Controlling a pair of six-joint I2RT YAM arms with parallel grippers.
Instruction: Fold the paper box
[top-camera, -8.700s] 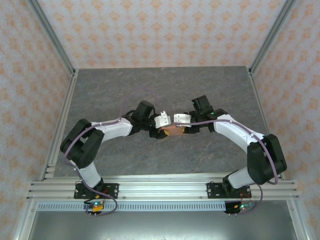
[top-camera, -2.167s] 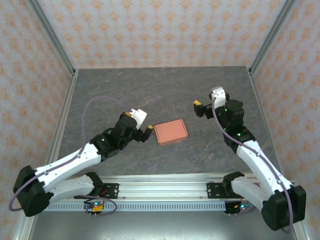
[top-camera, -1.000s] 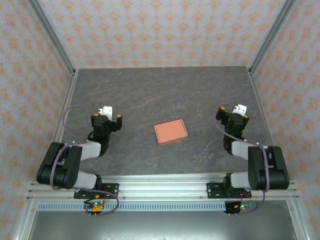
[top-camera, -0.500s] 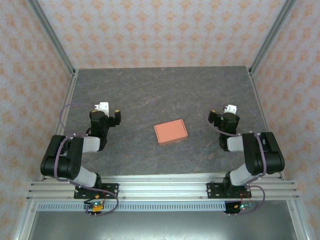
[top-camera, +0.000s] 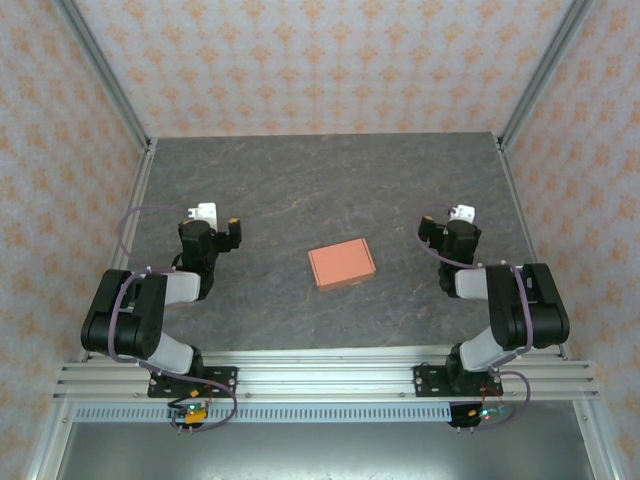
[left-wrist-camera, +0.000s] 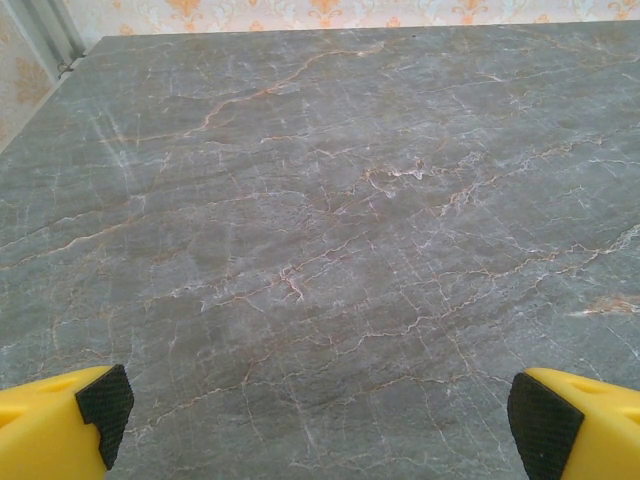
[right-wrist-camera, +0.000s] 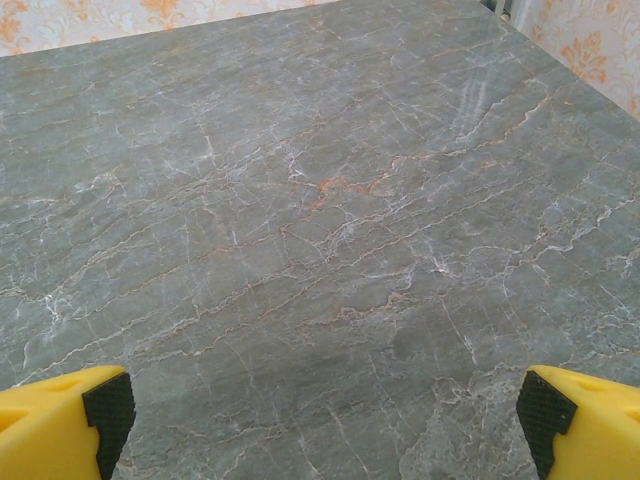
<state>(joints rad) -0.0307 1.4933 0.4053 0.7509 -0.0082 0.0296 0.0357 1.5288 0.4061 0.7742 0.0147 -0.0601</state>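
Observation:
The paper box (top-camera: 342, 264) lies closed and flat on the grey marbled table, a small salmon-orange rectangle near the middle, turned slightly. Neither arm touches it. My left gripper (top-camera: 212, 224) is drawn back at the left side, well apart from the box, and stands open. In the left wrist view its yellow fingers (left-wrist-camera: 60, 415) sit at both lower corners with bare table between them. My right gripper (top-camera: 446, 224) is drawn back at the right side, also open. Its yellow fingers (right-wrist-camera: 585, 420) frame bare table in the right wrist view.
Both arms are folded back close to their bases along the aluminium rail (top-camera: 320, 380) at the near edge. Aluminium posts (top-camera: 100, 70) and patterned walls (top-camera: 320, 60) enclose the table on three sides. Open table surface (top-camera: 330, 180) lies behind the box.
Both arms have let go of the box and pulled back from the middle to the sides. Over the last second they only settled slightly. The box lies still.

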